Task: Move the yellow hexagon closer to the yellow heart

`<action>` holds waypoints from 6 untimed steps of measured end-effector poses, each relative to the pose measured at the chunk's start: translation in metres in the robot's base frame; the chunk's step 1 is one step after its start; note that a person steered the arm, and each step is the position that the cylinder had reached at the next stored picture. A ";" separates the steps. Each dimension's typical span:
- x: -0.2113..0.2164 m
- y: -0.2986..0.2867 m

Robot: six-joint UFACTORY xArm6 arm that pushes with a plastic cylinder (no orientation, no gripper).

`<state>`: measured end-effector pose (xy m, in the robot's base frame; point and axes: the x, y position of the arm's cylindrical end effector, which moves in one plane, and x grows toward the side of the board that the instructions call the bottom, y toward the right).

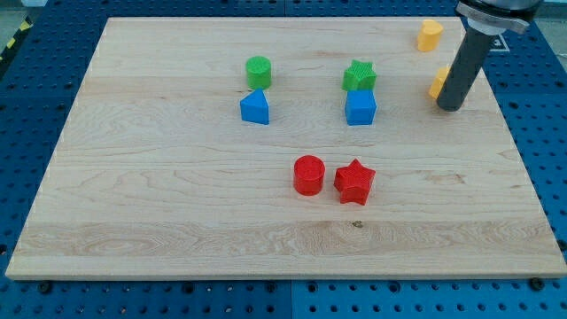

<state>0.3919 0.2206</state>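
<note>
- The wooden desk (177, 221) is seen with two yellow blocks in the upper right of the frame; the upper one (430, 35) sits near the top edge, and the lower one (438, 82) is partly hidden behind the rod.
- Which yellow block is the hexagon and which the heart cannot be told from this view.
- No grasping tool is carried, so nothing is open or closed; my tip (449, 107) is seen touching or just beside the lower yellow block, on its right.
- The two yellow blocks are judged near but clearly apart, so the closing push appears not yet finished.
- The green cylinder (259, 71), green star (359, 76), blue blocks and red blocks lie well apart from the yellow pair.
</note>
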 end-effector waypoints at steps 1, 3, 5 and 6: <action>-0.004 -0.001; -0.046 -0.001; -0.065 0.001; -0.054 0.002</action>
